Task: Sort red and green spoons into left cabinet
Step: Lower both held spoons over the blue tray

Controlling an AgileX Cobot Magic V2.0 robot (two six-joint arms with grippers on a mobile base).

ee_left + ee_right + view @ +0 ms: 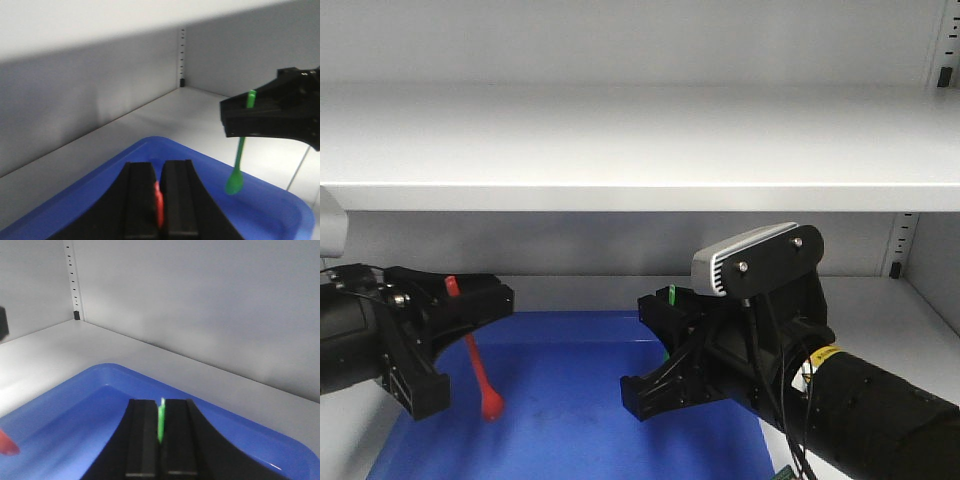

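Over the tray's left part, the left jaws, at the end of the left arm (360, 340), were clamped on the handle of the red spoon (476, 368). It hung bowl-down, well above the tray floor. The blue tray (570, 400) lay on the lower shelf (920, 300) of the cabinet (620, 140). Over the tray's right part, the green spoon (240, 150) hung bowl-down, its handle pinched in the right jaws of the right arm (860, 400).
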